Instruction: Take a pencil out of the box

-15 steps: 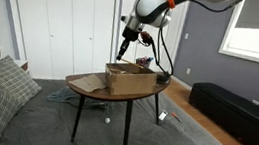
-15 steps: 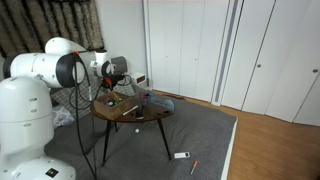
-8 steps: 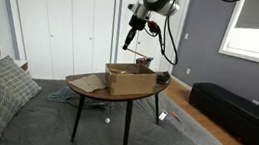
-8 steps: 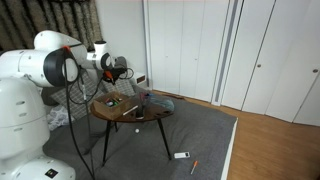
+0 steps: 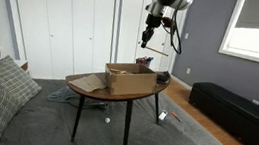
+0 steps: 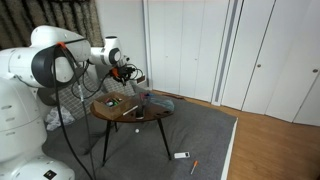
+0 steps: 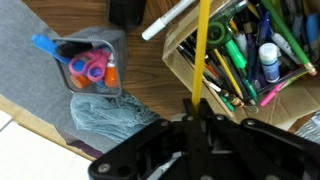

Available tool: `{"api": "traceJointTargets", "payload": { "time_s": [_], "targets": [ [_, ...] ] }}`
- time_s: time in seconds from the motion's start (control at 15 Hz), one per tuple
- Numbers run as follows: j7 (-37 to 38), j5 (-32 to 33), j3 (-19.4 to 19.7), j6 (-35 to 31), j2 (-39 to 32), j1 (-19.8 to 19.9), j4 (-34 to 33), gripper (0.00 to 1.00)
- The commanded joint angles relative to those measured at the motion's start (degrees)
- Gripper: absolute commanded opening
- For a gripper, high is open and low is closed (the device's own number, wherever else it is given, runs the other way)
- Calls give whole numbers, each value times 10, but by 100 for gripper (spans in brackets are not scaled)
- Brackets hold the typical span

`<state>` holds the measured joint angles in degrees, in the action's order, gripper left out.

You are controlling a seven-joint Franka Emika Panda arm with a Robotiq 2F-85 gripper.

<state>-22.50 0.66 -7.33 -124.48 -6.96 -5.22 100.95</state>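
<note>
Since the tool [image 5: 147, 31] is clamped on a yellow pencil [image 7: 201, 50], that pencil hangs well above the box [image 5: 129, 80], which rests on the tabletop [image 5: 87, 88] almost straight beneath; the pencil's long axis runs sideways from the jaws, nearly level. Seen from the wrist, its far end points out over the pens in the box, with a grey cup [image 7: 88, 62] on the opposite side; I judge a sideways carry would clear the box.
</note>
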Motion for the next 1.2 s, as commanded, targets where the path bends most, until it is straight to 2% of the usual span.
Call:
{"api": "traceJointTargets", "payload": {
  "time_s": [0.0, 0.4, 0.47, 0.87, 1.13],
  "targets": [
    [22, 1, 7, 9, 1, 2, -2, 8],
    [54, 1, 14, 16, 1, 5, -1, 8],
    [81, 11, 18, 20, -11, 5, -10, 2],
    [238, 81, 40, 17, -70, -3, -23, 2],
    [304, 92, 44, 23, -91, -11, -23, 2]
  ]
}}
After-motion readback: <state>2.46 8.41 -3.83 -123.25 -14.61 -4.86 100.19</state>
